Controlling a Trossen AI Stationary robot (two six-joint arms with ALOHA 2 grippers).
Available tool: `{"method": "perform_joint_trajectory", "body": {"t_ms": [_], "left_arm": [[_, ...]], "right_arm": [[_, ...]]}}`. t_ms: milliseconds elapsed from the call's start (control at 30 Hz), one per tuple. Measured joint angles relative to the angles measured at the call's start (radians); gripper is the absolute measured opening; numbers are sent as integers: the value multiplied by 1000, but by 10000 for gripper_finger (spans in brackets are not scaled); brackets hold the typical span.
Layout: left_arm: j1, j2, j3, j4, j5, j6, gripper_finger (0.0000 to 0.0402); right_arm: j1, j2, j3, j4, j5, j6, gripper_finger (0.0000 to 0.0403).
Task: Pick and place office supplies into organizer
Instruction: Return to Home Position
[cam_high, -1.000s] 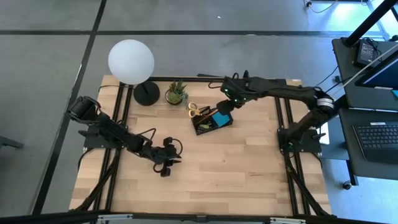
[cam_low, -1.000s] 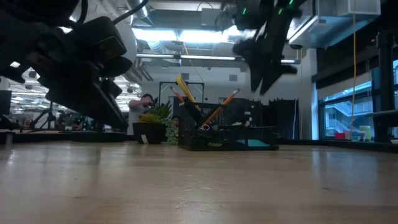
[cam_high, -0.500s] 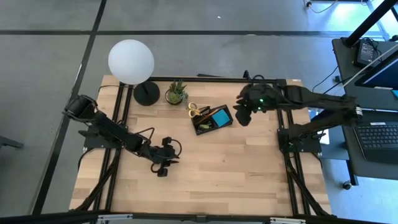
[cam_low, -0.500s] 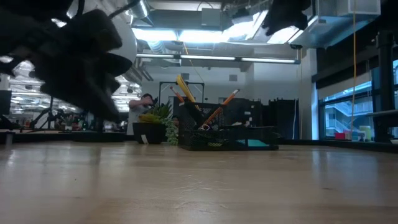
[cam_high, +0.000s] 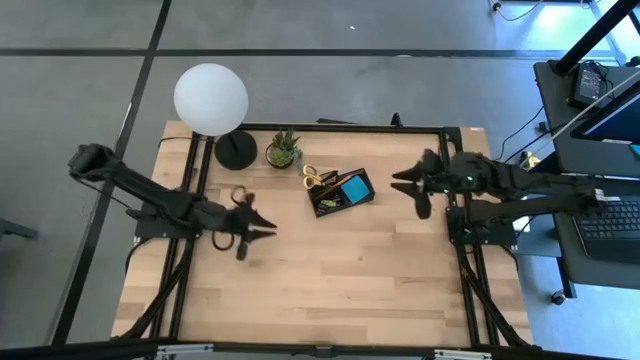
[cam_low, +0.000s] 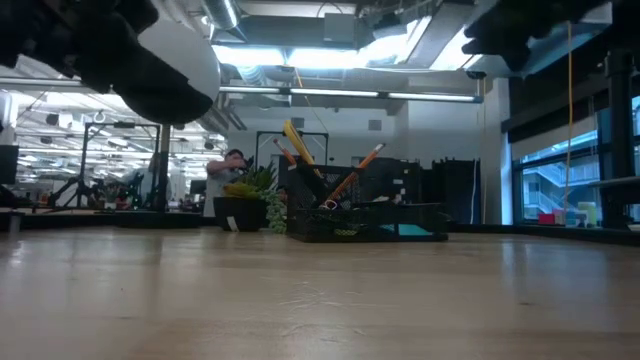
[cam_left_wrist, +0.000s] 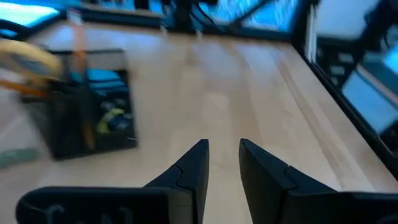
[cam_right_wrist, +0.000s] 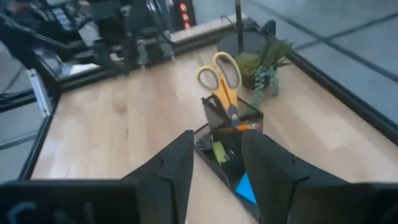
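The black organizer (cam_high: 341, 191) stands on the wooden table, far of its middle. In it are yellow-handled scissors (cam_high: 316, 178), a blue sticky-note pad (cam_high: 353, 189) and orange pencils (cam_low: 355, 172); the scissors (cam_right_wrist: 221, 78) stand handles up. My right gripper (cam_high: 405, 190) hovers to the organizer's right, near the table's right edge, and points at it. It is open with nothing between its fingers (cam_right_wrist: 177, 165). My left gripper (cam_high: 266, 224) hovers over the table's left half, pointing right, also open and empty (cam_left_wrist: 222, 149).
A lamp with a white globe (cam_high: 211, 97) on a round black base (cam_high: 236, 152) and a small potted plant (cam_high: 284, 150) stand at the far left. Bare wood (cam_high: 330, 280) fills the near half. A person (cam_low: 225, 170) shows in the room behind.
My right gripper has drawn back from above the organizer toward the table's right edge, rising and tipping from pointing down to nearly level. My left gripper has risen and gone toward the far edge and a little left. The organizer and its contents have stayed put.
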Motion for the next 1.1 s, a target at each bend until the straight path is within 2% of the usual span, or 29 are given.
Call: {"method": "perform_joint_trajectory", "body": {"t_ms": [233, 433, 867, 1100], "left_arm": [[65, -321, -126, 3, -1, 49, 82], [113, -519, -194, 4, 1, 79, 82], [182, -764, -232, -173, 34, 97, 82], [228, -872, -232, -229, 40, 117, 82]], "right_arm": [[0, -266, -240, 166, 0, -63, 139], [0, -435, -377, 235, -6, -104, 139], [0, -674, -506, 235, -36, -103, 139], [1, -731, -550, 243, -76, -105, 139]]}}
